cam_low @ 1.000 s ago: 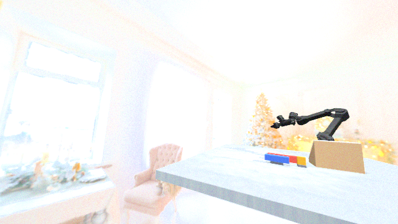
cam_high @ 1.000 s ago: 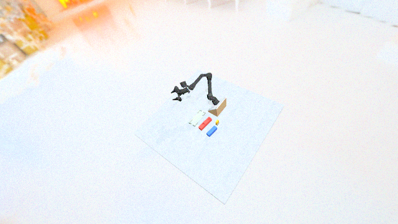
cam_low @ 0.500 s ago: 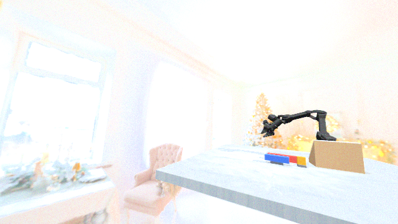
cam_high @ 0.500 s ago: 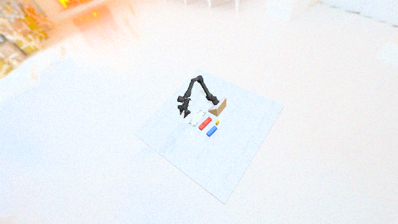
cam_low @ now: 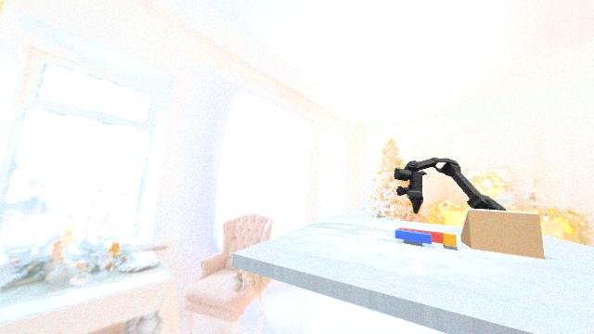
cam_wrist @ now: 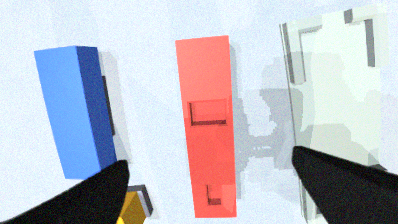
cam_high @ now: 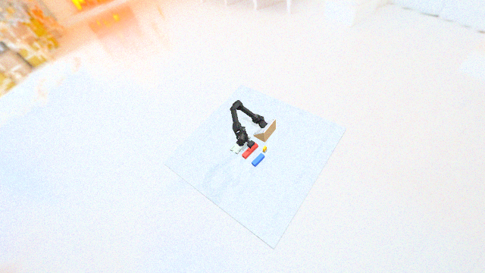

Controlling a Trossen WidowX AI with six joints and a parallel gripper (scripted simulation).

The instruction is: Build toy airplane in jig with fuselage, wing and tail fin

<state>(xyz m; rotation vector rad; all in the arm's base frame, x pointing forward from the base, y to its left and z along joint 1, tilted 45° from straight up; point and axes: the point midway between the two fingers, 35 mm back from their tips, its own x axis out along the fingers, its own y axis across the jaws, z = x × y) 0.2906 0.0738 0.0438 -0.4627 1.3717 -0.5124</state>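
Note:
The red fuselage (cam_wrist: 205, 65) (cam_high: 250, 150) (cam_low: 435, 236) lies flat on the table, with two sockets in its top face. The blue wing (cam_wrist: 75, 110) (cam_high: 258, 159) (cam_low: 413, 236) lies on one side of it, and the pale, see-through jig cradle (cam_wrist: 340, 100) (cam_high: 236, 149) on the other. The small yellow tail fin (cam_wrist: 132, 210) (cam_high: 264, 149) (cam_low: 449, 239) sits near the wing's end. My gripper (cam_wrist: 211, 161) (cam_high: 247, 143) (cam_low: 416, 209) is open and empty. It points down and hangs above the fuselage, with a finger on either side.
A tan cardboard wedge (cam_high: 267, 130) (cam_low: 503, 232) stands by the arm's base, behind the parts. All parts lie on a pale table top (cam_high: 227, 189) (cam_low: 371, 269), far from its edges.

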